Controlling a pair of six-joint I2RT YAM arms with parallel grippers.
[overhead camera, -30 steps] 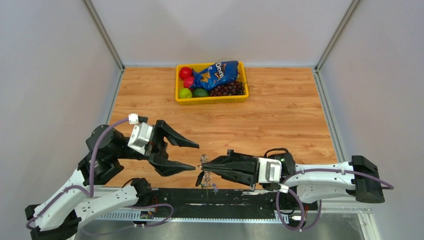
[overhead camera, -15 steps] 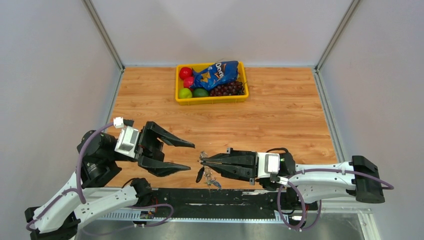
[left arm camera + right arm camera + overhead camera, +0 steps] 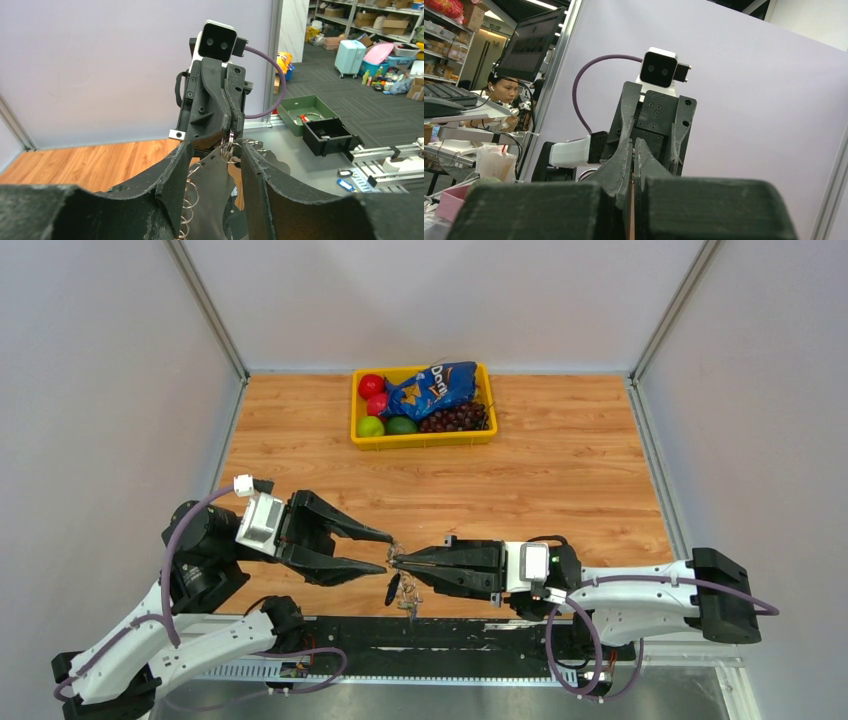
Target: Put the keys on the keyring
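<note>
Over the near edge of the wood-grain desk (image 3: 560, 480), between the two arms, the right jaws are pressed tightly together on the top of the small silvery wire keyring (image 3: 229, 145) and hold it in the air. The tiny silvery metal keys (image 3: 404, 592), one with a dark head, dangle beneath it in a loose bunch, clear of the desk; whether each one is already threaded on is too small to tell. The left jaws face the right jaws tip to tip and stand partly spread, one finger on either side of the ring. The left wrist view shows a gap on both sides, so I judge they are pinching nothing yet, though a light brush against the metal cannot be ruled out. The bunch looks light, hard and slick. Thin metal like this will likely slide or twist between flat pads, and the hanging keys should swing at any jolt. The ring seems stiff but springy, so a grip across its flat faces, just beside the right jaws' pinch, looks safest. A key is best taken by its broad head, not its narrow blade. A yellow plastic tray (image 3: 420, 441) sits well apart at the far side.
</note>
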